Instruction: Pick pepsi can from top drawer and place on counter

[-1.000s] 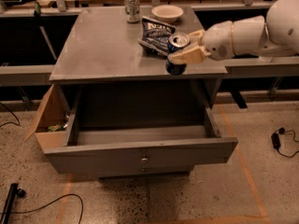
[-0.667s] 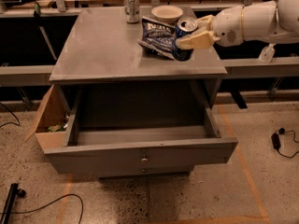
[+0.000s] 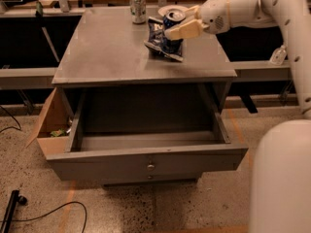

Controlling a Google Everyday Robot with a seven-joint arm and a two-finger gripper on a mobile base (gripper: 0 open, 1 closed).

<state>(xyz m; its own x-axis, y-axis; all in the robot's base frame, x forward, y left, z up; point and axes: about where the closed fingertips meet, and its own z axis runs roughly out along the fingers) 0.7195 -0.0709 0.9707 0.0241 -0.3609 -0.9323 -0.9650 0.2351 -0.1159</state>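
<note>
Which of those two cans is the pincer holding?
The dark blue pepsi can, in the pincer above the chip bag; the silver can stands alone farther back.

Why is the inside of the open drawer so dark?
Camera view: the glossy grey counter shades the back of the wide grey top drawer; light reaches the countertop, where the gripper holds the dark blue pepsi can above its far right.

Light falls from above onto the worktop (image 3: 112, 52), and its grey surface carries a soft, pale sheen. The gripper (image 3: 174, 28), above the worktop's far right part and closed round the pepsi can (image 3: 173, 16), is brightly lit. Below the worktop, the inside of the top drawer (image 3: 146, 157) lies in deep shadow. The whole view is soft, with little fine detail.
</note>
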